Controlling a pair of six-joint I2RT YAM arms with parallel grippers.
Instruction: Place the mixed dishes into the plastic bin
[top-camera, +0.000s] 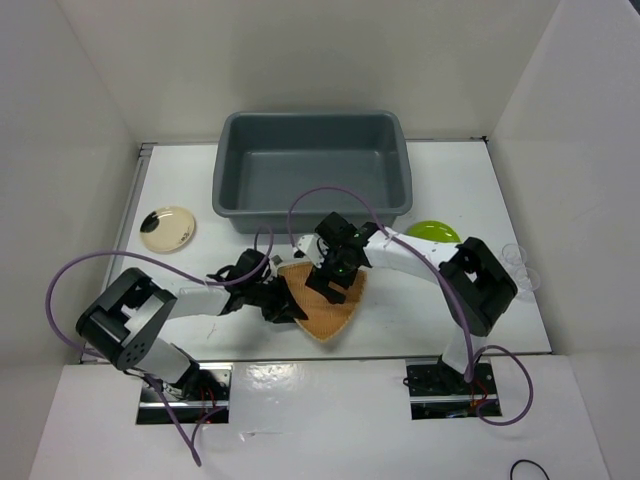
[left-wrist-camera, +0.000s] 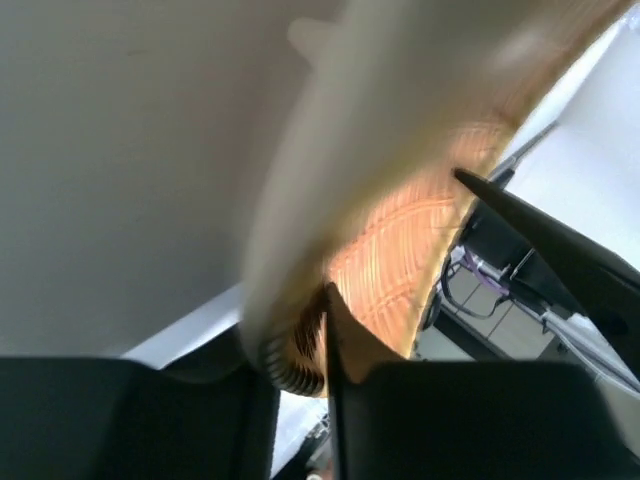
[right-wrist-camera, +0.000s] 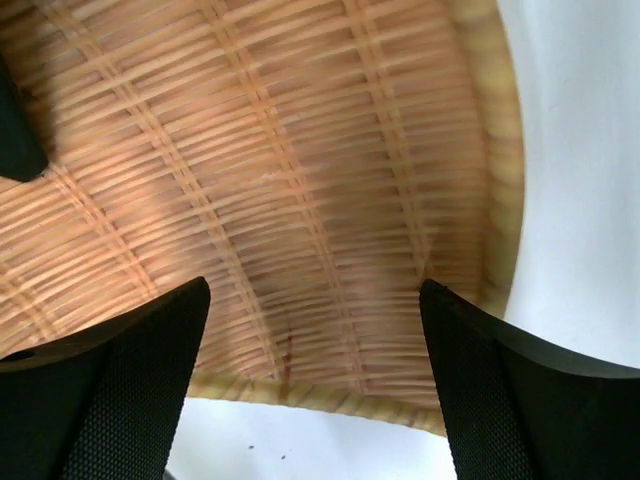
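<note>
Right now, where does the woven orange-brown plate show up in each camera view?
Top external: the woven plate lies low centre, just below the grey bin.
Left wrist: the plate is blurred, centre to upper right, its edge between the left claw's fingers.
Right wrist: the plate fills the upper left and middle, under the open right claw.
Shared landmark: the plate's pale rim, edging it in every view.
</note>
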